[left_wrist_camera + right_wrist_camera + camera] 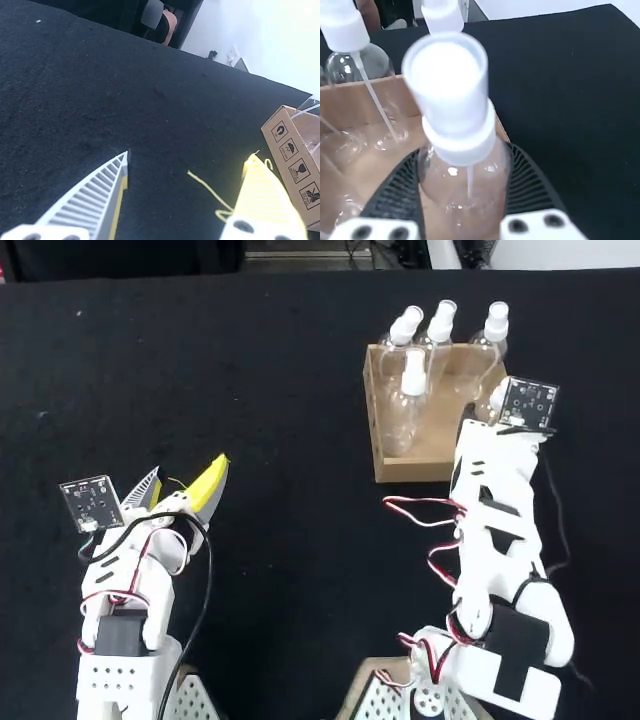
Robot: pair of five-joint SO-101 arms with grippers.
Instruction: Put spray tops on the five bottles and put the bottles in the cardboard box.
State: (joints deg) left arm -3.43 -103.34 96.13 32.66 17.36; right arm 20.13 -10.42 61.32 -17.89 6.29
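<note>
The cardboard box (373,420) stands at the back right of the black table. Three clear bottles with white spray tops stand along its far side (441,322), and another (412,380) stands nearer the front. My right gripper (462,160) is over the box's right part, shut on a further capped bottle (452,90) that it holds upright between its black fingers (395,190). The right arm (495,490) covers that bottle from above. My left gripper (185,485) is raised at the front left, open, with nothing between its white and yellow fingers (265,195).
The box's corner (295,160) lies off to the side of the left gripper (189,159), well apart from it. Other bottles (355,55) stand close behind the held one. Both arm bases are at the front edge.
</note>
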